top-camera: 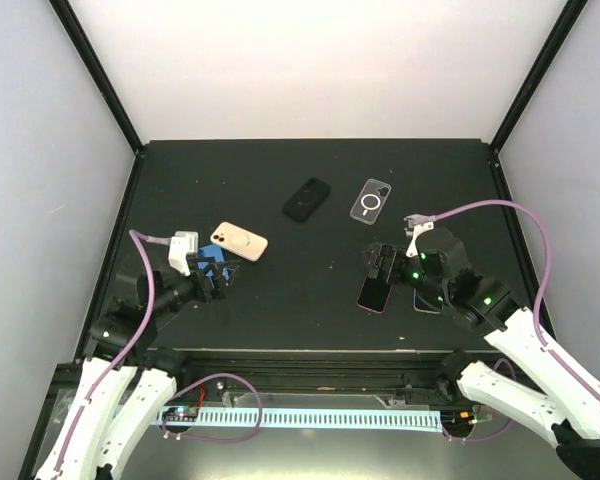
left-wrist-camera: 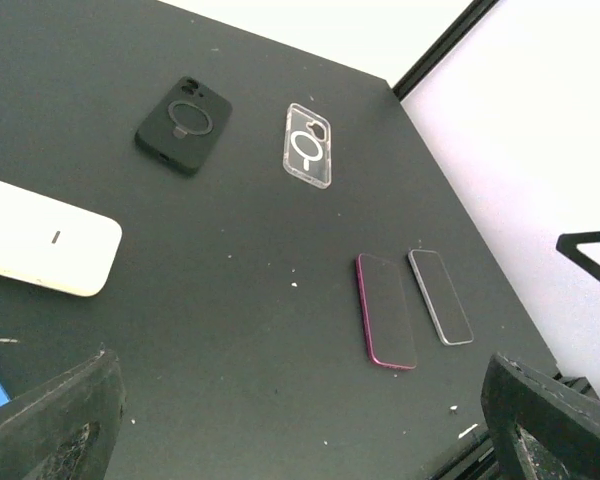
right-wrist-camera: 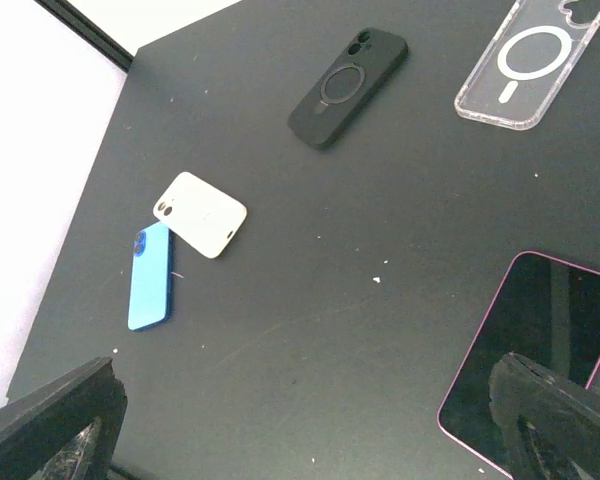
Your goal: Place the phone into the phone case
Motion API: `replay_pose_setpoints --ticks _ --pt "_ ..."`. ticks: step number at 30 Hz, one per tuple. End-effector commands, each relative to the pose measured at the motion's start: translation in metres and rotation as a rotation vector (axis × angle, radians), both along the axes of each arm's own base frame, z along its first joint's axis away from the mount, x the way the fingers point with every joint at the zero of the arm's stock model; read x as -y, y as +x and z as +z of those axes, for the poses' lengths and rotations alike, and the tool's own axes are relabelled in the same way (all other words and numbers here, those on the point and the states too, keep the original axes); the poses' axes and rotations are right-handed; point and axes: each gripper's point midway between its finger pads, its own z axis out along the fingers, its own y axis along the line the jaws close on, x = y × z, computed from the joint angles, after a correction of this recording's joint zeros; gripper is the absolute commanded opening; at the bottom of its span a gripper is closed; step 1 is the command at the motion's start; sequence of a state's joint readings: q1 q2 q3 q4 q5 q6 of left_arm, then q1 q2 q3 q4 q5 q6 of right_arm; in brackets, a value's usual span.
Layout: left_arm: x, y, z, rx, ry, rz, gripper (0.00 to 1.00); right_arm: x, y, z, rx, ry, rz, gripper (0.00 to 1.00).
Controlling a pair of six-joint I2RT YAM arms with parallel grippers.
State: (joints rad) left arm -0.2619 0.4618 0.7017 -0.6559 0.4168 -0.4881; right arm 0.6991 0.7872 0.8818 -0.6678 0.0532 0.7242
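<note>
Pink-rimmed phone point(top-camera: 375, 293) lies bare on the surface point(top-camera: 300, 300), just under the right pincer point(top-camera: 383, 262), well apart from the clear case point(top-camera: 371, 201). That pincer and the left pincer point(top-camera: 216, 272) both gape empty; nothing is fitted yet.

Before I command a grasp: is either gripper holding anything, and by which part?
Nothing is held: the left gripper and the right gripper are both open and empty.

Black case point(top-camera: 307, 198), clear case with white ring point(top-camera: 371, 201), cream case point(top-camera: 240, 241), blue phone point(right-wrist-camera: 151, 276), pink-rimmed phone point(left-wrist-camera: 385, 310), black table point(top-camera: 280, 300)
</note>
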Motion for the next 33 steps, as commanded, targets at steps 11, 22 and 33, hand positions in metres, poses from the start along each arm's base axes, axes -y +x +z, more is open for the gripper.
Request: replay_pose_setpoints --ticks 11,22,33 --pt "0.001 0.016 0.007 0.112 -0.004 0.007 0.99 0.021 0.025 -0.035 -0.071 -0.213 -0.156 1.0" --pt "0.004 0.021 -0.007 0.094 -0.03 0.004 0.99 0.038 0.052 -0.127 -0.323 -0.428 -0.315 0.98" --pt "0.01 0.018 -0.007 0.079 -0.036 -0.032 0.99 0.021 0.076 -0.198 -0.459 -0.515 -0.294 0.89"
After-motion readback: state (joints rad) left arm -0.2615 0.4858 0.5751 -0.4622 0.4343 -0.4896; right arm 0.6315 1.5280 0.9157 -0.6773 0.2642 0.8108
